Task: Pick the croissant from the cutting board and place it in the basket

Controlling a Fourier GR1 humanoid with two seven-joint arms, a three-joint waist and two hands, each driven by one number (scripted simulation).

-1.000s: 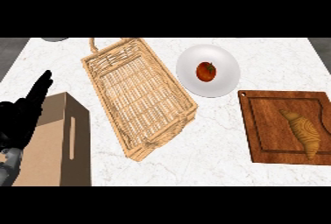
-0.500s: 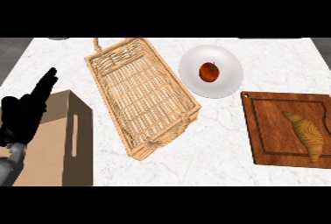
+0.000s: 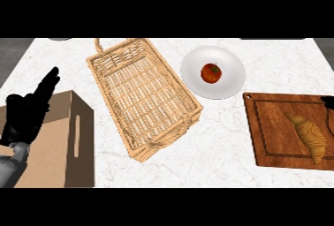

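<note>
where the white marbled counter (image 3: 215, 154) fills the head view, it carries everything else. the wicker basket (image 3: 140, 95) is the largest thing on it, a long rectangular weave lying at a slant in the middle, its narrow far end with a looped handle towards the top of the view and its near end low and to the right. at the lower left stands a brown box (image 3: 62, 141) with a slot cut in its right face, its corner just beside the basket's left side. at the right edge lies the wooden cutting board (image 3: 267, 132), dark brown with a groove running round its border, partly cut off by the view's edge. above it, between the board and the basket, sits a white plate (image 3: 225, 81), apart from both, with a small red fruit (image 3: 210, 73) lying on its centre. the croissant (image 3: 311, 137) rests on the right part of the cutting board, lengthwise from top to bottom, well apart from the basket. the left hand (image 3: 26, 112) shows at the left edge over the box, black, fingers straight and spread upward, touching nothing on the counter. the right hand just shows at the right edge, its black fingertips over the far part of the cutting board.
</note>
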